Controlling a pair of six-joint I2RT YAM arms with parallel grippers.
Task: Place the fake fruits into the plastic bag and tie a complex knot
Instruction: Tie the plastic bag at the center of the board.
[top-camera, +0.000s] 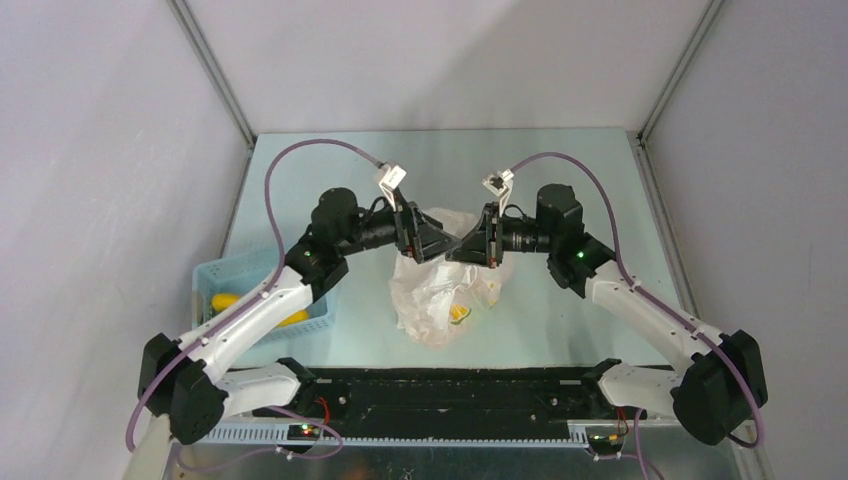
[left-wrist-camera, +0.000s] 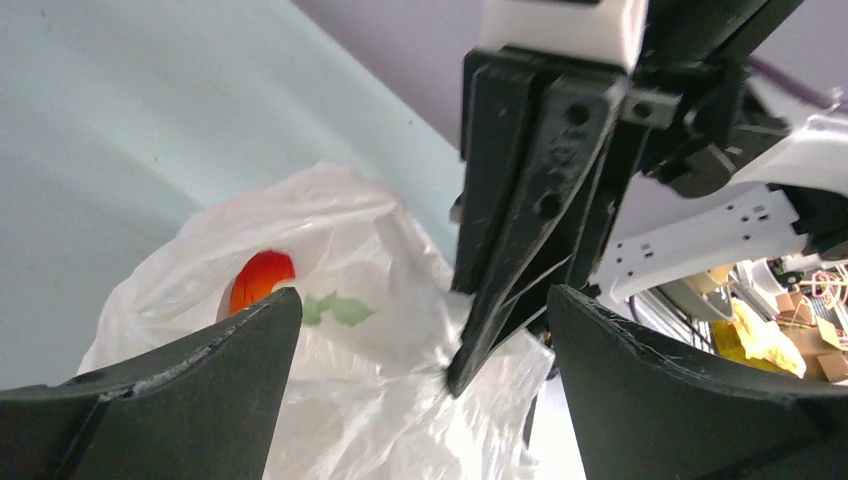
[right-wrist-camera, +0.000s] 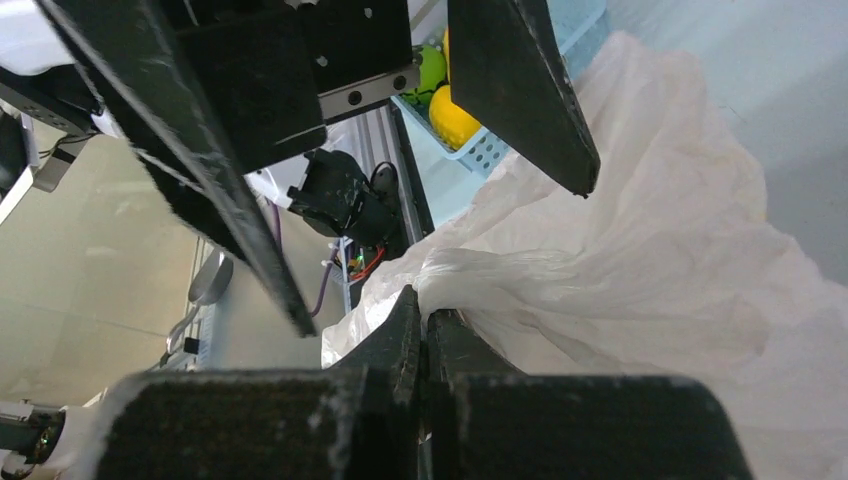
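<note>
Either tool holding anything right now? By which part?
The right tool is shut on the plastic bag, pinching a bunched strip of its film near the top. The left tool is open and holds nothing.

Mid table (top-camera: 560, 320) is crowded: plastic bag (top-camera: 432, 300) sits there w/ both arms meeting nose-to-nose just over its top. The left gripper (left-wrist-camera: 420, 300) has jaws spread wide. The right gripper (right-wrist-camera: 421, 305), pinched on bag plastic, points into that gap, so no way through there. Blue basket (top-camera: 232, 272) blocks near-left, partly under left arm (top-camera: 255, 310). Bare table beyond bag & to its right. Walls (top-camera: 120, 150) hem both sides.
</note>
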